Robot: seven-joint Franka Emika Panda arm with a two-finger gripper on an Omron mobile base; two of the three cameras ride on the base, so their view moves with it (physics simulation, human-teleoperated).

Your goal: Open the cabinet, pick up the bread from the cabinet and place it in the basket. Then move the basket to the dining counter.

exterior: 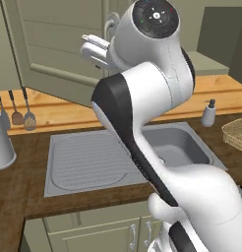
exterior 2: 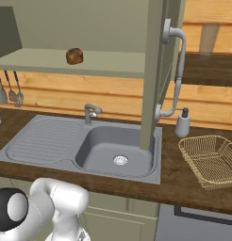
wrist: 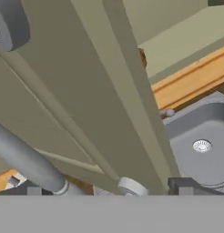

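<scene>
Since the door (exterior 2: pixel 151 94) of the cabinet (exterior 2: pixel 52 28) swings out edge-on above the right rim of the sink (exterior 2: pixel 113 146), the opening step looks done and the bread is next. The gripper (wrist: pixel 104 189) sits up by the door's bar handle (exterior 2: pixel 180 66), high above the sink. In the hand view the two tips stand wide apart with the grey bar running between them, nothing clamped, nothing carried.

The bread (exterior 2: pixel 74 56) sits on the pale shelf, above the sink's drainboard and to the left of the tap (just a brown sliver past the door edge in the hand view). It lies alone on the shelf, well apart from anything else.

The basket (exterior 2: pixel 207 160) is on the worktop just right of the sink, beside the soap bottle (exterior 2: pixel 183 123), and has nothing in it.

Handling guess: the bread is a small rounded lump, likely light and a bit soft, with a rough crust, so not slippery. Squeezing hard could dent it. Best hold is probably across its widest middle, coming in level from the front over the shelf lip, jaws either side. The arm must clear the open door on the way.
</scene>
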